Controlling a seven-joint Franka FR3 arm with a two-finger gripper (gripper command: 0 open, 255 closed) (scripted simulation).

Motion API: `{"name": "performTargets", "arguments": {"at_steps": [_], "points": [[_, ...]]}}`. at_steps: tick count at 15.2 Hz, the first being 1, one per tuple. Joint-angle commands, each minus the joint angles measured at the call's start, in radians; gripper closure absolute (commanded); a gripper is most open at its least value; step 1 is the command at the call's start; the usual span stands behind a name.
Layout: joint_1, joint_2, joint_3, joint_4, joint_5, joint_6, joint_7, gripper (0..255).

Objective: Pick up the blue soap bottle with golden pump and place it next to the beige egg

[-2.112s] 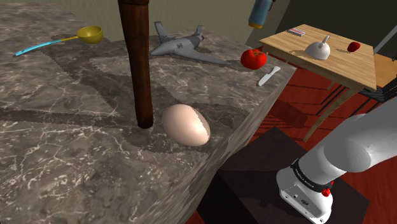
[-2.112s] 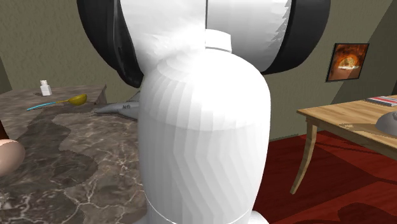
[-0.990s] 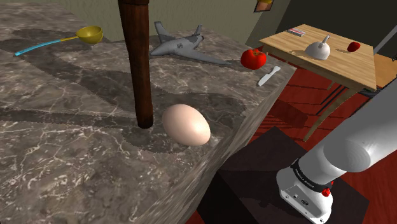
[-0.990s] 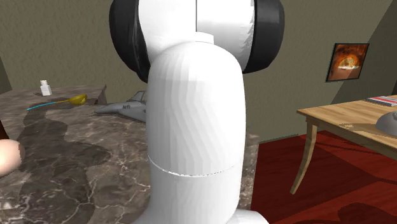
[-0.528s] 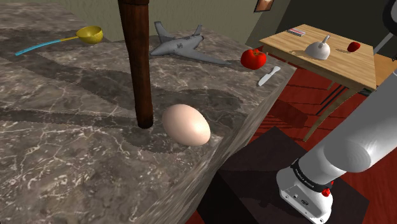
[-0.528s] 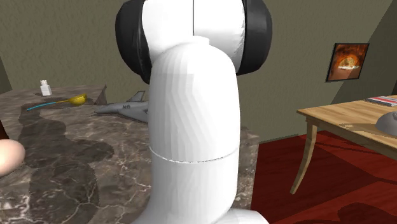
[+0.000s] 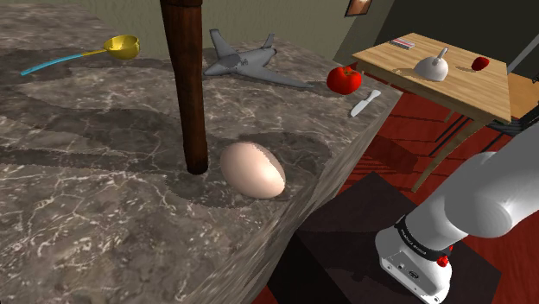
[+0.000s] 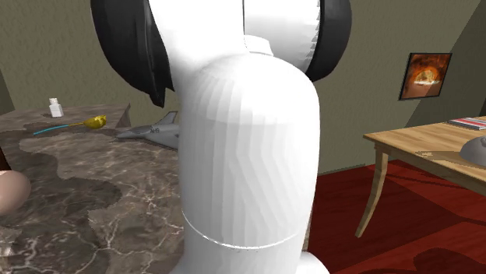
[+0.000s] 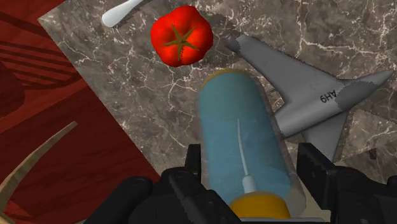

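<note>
A translucent blue soap bottle (image 9: 240,143) with a golden pump cap (image 9: 257,205) is clasped between the black fingers of my gripper (image 9: 251,170), which is shut on it. The bottle hangs high over the marble counter (image 9: 159,95), above the spot between a red tomato (image 9: 181,35) and a grey toy plane (image 9: 312,95). The beige egg (image 7: 252,169) lies on the counter near its front edge, right beside a dark brown post (image 7: 186,86). The egg (image 8: 12,191) also peeks in at the second exterior view's left edge.
On the counter (image 7: 86,199) lie the toy plane (image 7: 246,62), the tomato (image 7: 344,79), a white knife (image 7: 364,104) and a yellow spoon (image 7: 121,45). A wooden table (image 7: 440,73) stands beyond over red floor. My white arm (image 8: 245,148) blocks much of the second exterior view.
The bottle seen at the shoulder view's top edge 2.1 s ago has left that view. The arm has swung, and its shadow has moved across the counter onto the egg.
</note>
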Motion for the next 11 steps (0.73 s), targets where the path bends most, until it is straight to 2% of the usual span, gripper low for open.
{"name": "performTargets", "arguments": {"at_steps": [1,6,11], "points": [[0.025,-0.026,0.038,-0.024,-0.011,-0.003,0.06,255],[0.074,-0.073,0.127,-0.071,-0.025,-0.008,0.192,255],[0.121,-0.083,0.223,-0.073,-0.038,-0.025,0.329,255]]}}
